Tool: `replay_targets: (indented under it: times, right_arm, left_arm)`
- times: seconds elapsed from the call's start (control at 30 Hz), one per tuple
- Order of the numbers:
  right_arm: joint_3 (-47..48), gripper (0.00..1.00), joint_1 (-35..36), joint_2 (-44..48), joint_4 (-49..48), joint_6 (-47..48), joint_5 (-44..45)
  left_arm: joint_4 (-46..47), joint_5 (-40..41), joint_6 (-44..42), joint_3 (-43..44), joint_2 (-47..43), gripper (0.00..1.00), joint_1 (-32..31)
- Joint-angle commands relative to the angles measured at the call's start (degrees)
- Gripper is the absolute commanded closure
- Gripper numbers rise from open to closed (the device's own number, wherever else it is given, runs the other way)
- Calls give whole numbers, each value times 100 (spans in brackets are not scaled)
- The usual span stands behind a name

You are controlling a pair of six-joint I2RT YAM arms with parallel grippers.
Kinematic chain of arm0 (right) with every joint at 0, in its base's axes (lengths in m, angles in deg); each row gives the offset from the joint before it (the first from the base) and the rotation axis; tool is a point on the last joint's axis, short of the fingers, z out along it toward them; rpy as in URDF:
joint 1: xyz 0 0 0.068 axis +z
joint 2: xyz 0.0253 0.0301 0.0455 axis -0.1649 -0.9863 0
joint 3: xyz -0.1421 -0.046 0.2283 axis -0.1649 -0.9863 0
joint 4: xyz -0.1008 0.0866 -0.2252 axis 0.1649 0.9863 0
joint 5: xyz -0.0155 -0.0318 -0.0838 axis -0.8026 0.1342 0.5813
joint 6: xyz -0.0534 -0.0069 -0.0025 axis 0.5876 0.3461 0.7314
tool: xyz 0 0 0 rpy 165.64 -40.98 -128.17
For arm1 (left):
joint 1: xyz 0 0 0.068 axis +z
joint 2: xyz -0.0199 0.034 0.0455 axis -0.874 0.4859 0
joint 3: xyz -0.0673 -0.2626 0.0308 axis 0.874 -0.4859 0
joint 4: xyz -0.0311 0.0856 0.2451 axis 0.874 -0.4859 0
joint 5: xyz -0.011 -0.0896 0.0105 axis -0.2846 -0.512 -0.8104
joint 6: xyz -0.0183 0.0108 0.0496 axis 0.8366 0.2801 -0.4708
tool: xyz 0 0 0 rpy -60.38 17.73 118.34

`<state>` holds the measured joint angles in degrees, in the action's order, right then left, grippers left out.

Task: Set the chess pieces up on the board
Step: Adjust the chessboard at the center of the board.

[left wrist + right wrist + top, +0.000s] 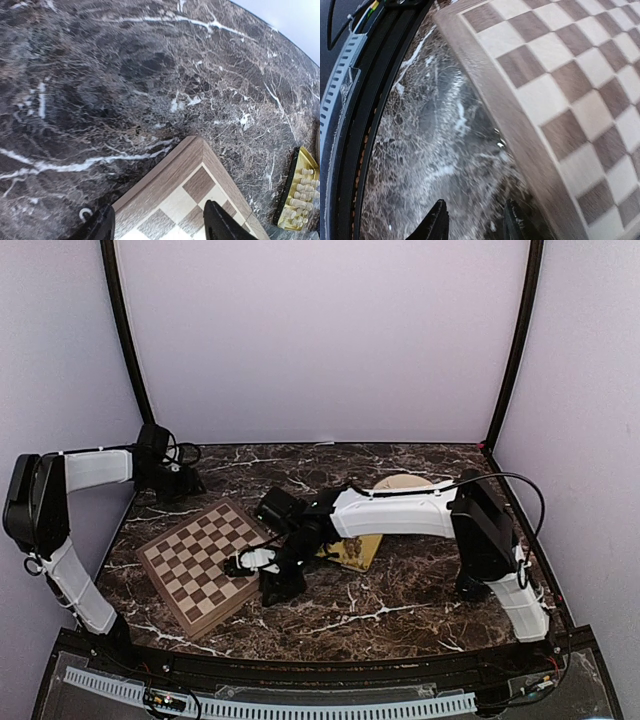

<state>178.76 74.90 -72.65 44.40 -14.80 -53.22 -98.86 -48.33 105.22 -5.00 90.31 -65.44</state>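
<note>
Task not yet started, by the look of it. Square wooden chessboard, brown and tan checks (205, 565), near counter's (400, 610) front-left corner, no piece on it. Tiny cream-white chess pieces (299, 196) in shiny gold tray (303, 159), mid-counter. Your left gripper (159, 220): wide, empty. Your right gripper (474, 220): narrow gap, empty.

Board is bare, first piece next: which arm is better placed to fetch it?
Right. The right claw hangs open by the edge of the board, near the gold tray holding the chess pieces. The left claw is at the board's far corner, farther from the tray.
</note>
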Motion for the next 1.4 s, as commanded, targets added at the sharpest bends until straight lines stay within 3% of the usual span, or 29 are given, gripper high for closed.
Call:
replay_targets:
  times: [0.0,0.07,0.17,0.23,0.33,0.53,0.6,0.67,1.0,1.37]
  right_arm:
    - [-317,60,-465,782,-343,16,-24]
    - [-220,55,-677,728,-518,-316,219]
    - [121,36,-978,486,-668,-846,206]
    - [340,30,-1098,330,-785,-1103,262]
    - [718,28,-1119,-20,-665,-1205,276]
    - [1195,24,-1110,-599,-371,-1382,326]
    - [1118,13,-1086,-635,-414,-1368,477]
    - [1032,9,-1076,-657,-449,-1392,554]
    - [739,12,-682,-715,-119,-876,449]
    - [430,16,-165,-519,217,-335,471]
  left_arm:
    - [-771,770,352,-424,-980,36,-33]
    - [-1093,957,580,-620,-1283,31,-30]
    - [-1682,1075,894,-834,-1537,28,-23]
    - [-1933,1126,1093,-995,-1745,25,-15]
    - [-2094,1110,1442,-1264,-2129,12,-7]
    - [-2175,977,1819,-1679,-2577,11,97]
    - [-2058,770,1921,-1904,-2536,12,192]
    - [-1994,604,2052,-2067,-2328,13,253]
    - [-1419,659,1879,-2261,-1652,14,256]
    - [-577,62,1327,-2096,-761,19,248]
